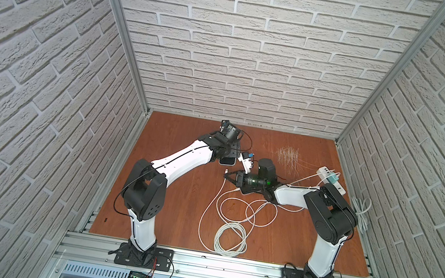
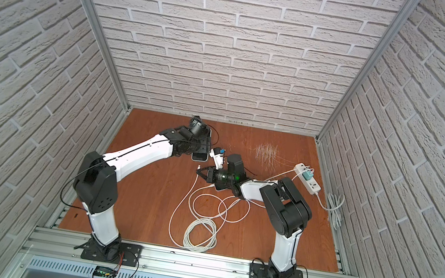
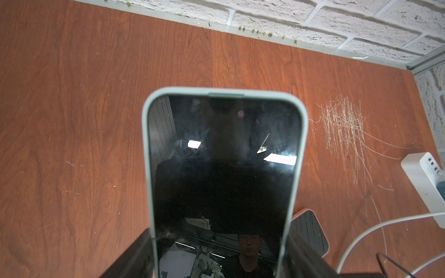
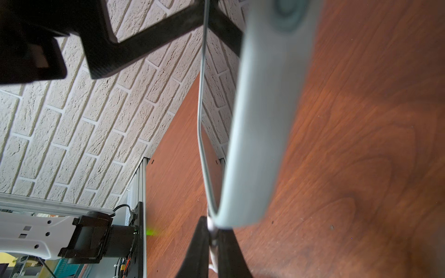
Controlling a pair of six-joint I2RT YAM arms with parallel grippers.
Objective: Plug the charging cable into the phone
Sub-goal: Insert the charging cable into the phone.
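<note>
Loose charging cable (image 1: pixel 229 253) loops clutter table (image 1: pixel 176 198); power strip (image 1: pixel 324 170) well apart.

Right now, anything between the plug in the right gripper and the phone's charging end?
Nothing visible. In both top views the cable plug, pinched in the right gripper, sits just short of the phone, with only an open gap between them. The port itself can't be seen.
</note>
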